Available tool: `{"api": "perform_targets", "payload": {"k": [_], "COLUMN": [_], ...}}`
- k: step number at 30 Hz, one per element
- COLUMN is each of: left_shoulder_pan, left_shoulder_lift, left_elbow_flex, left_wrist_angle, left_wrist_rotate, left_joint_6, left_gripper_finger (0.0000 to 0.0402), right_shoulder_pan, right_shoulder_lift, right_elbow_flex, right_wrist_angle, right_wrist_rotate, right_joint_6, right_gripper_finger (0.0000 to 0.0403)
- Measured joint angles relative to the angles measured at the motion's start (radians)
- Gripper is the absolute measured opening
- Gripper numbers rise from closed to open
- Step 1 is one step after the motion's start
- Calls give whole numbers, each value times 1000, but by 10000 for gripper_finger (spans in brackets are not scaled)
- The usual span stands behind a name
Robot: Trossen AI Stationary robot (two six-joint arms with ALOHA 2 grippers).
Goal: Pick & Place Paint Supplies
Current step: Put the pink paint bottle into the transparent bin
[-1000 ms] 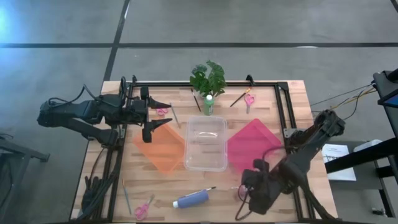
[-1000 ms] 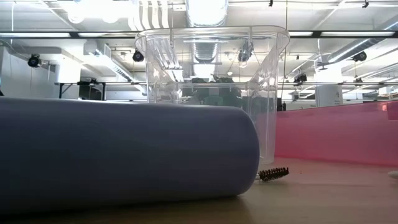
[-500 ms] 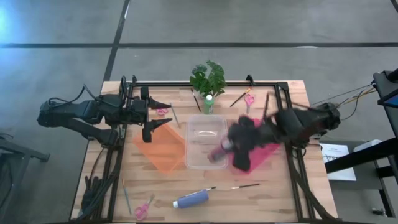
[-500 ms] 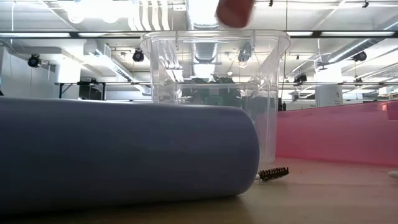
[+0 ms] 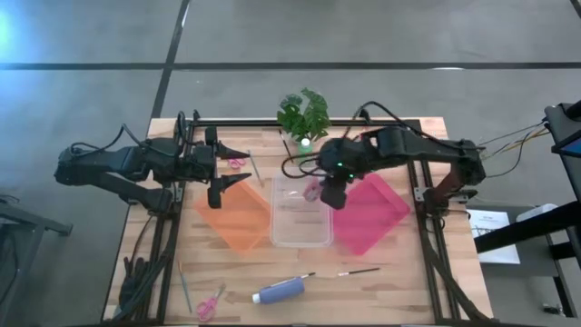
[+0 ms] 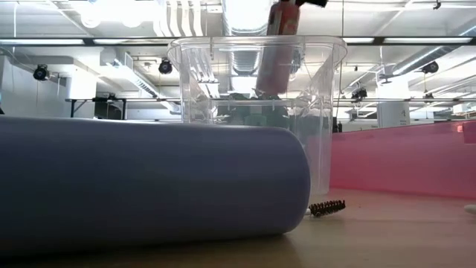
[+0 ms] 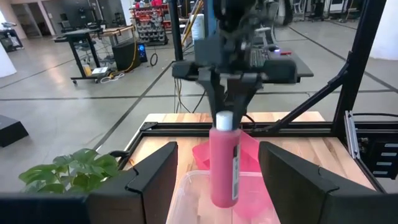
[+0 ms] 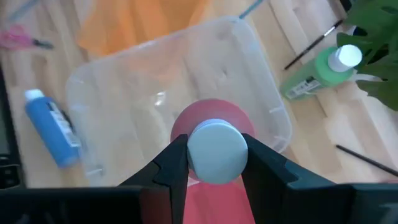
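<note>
My right gripper (image 5: 332,186) is shut on a pink paint bottle (image 7: 224,165) over the clear plastic container (image 5: 301,211). In the low view the bottle's lower half (image 6: 272,71) shows through the container wall. My left gripper (image 5: 233,170) is open and hovers over the table's left side by the orange mat (image 5: 238,216). A green bottle (image 5: 304,151) lies at the plant's foot. A blue bottle (image 5: 280,290), thin brushes (image 5: 359,271) and pink scissors (image 5: 211,304) lie on the near part of the table. My right gripper holds the pink bottle by its white cap (image 8: 217,151), pinched between the two fingers (image 8: 171,167). The fingers come from above, pointing down. The bottle hangs below them, nearly upright, its bottom end still above the container's rim.
A pink mat (image 5: 370,213) lies right of the container. The leafy plant (image 5: 304,111) stands at the far edge, with more brushes (image 5: 349,143) and scissors (image 5: 363,143) beside it. Another pair of scissors (image 5: 236,163) and a brush (image 5: 253,168) lie near my left gripper. A black frame (image 5: 408,154) rims the table.
My right gripper has swung fast from the table's near right corner toward the far left, over the pink mat, carrying the pink bottle. It now stands over the container, and the bottle is still above the rim. A brush near the front edge has come into sight.
</note>
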Motion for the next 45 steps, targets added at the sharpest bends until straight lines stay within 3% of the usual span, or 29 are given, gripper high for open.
{"api": "perform_targets", "payload": {"k": [12, 23, 34, 40, 45], "left_shoulder_pan": [0, 0, 1, 1, 1], "left_shoulder_lift": [0, 0, 0, 0, 0], "left_elbow_flex": [0, 0, 0, 0, 0], "left_wrist_angle": [-17, -16, -15, -15, -16], "left_wrist_rotate": [-14, -21, -21, -21, -21], "left_joint_6": [-1, -8, -9, -9, -9], "left_gripper_finger": [232, 232, 232, 232, 232], "right_shoulder_pan": [-53, -85, -83, -77, -76], "right_shoulder_lift": [207, 364, 371, 361, 359], "right_elbow_flex": [83, 250, 215, 174, 130], "right_wrist_angle": [-28, -150, -159, -156, -104], "right_wrist_rotate": [-38, -17, 53, 82, 82], "right_joint_6": [-40, 110, 295, 324, 339], "right_gripper_finger": [113, 113, 113, 138, 123]}}
